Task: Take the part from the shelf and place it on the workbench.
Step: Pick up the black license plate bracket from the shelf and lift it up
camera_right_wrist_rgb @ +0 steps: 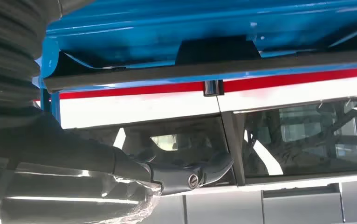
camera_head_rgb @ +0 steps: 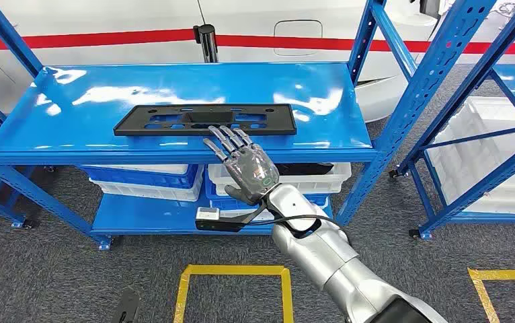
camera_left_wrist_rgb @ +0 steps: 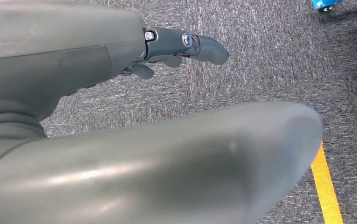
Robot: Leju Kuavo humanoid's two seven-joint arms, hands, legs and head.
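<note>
A flat black perforated part [camera_head_rgb: 205, 120] lies lengthwise on the top deck of the blue shelf [camera_head_rgb: 73, 101], near its front edge. The right hand [camera_head_rgb: 241, 161], fingers extended and apart, grasps nothing, its fingertips [camera_head_rgb: 224, 134] reaching the part's front edge. The left hand [camera_left_wrist_rgb: 176, 46] hangs empty over grey carpet [camera_left_wrist_rgb: 260, 56]; white crates [camera_head_rgb: 278, 180] sit on the lower deck.

Factory or warehouse floor: blue steel shelf racks [camera_head_rgb: 174, 94] on casters, white storage crates [camera_head_rgb: 278, 180] below, grey carpet with yellow floor tape [camera_head_rgb: 234, 270], white vehicle body [camera_head_rgb: 295, 27] behind.
</note>
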